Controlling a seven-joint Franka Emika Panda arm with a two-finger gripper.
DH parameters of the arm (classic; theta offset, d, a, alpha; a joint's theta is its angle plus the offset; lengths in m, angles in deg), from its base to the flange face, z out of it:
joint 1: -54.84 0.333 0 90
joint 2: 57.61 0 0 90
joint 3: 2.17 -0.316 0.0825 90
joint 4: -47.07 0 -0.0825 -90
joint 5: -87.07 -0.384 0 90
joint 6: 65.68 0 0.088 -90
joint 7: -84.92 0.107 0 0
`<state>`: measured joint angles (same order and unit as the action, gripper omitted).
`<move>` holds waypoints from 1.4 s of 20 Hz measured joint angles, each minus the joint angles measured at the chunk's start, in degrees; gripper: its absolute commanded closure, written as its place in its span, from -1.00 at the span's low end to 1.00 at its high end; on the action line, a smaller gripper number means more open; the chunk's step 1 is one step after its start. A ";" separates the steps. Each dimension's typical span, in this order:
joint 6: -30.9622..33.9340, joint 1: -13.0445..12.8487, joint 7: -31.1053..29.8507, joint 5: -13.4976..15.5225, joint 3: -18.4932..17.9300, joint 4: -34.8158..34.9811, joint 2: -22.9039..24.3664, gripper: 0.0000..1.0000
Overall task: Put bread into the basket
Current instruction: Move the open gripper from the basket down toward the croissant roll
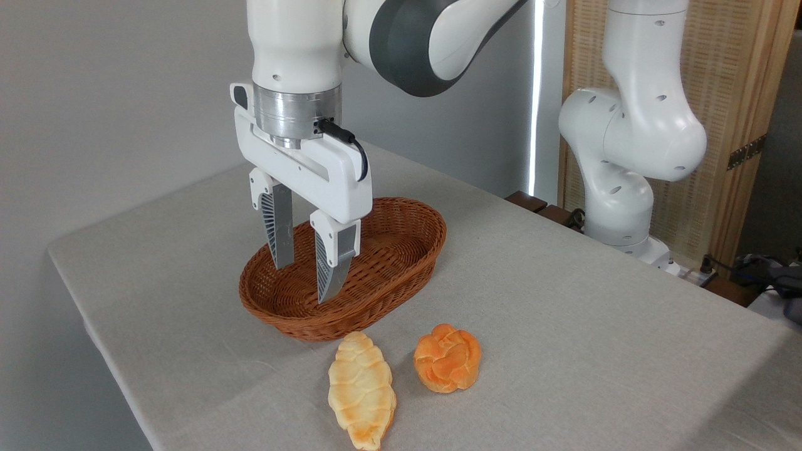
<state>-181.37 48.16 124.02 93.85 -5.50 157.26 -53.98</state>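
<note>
Gripper (304,279) fingers spread, empty, tips over basket (401,263). Bread (362,389) on table, below-right of fingertips, outside basket.

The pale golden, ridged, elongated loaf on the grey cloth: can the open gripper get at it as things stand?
Probably yes. The loaf lies bare, apart from the orange knotted bun and the brown wicker basket; the empty gripper hangs above.
</note>
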 measured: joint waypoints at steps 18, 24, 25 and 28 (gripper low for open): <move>0.02 0.99 0.05 -0.01 -3.24 -0.19 -1.53 -1.00; 0.02 1.11 -3.02 -0.01 -5.98 -0.19 -3.00 -1.00; 0.02 1.12 -4.98 -0.01 -6.66 -0.19 -3.24 -1.00; 0.03 1.16 -12.63 -0.01 -9.29 -0.18 -3.63 -1.00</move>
<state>-181.34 49.32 111.39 93.84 -14.79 157.08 -57.60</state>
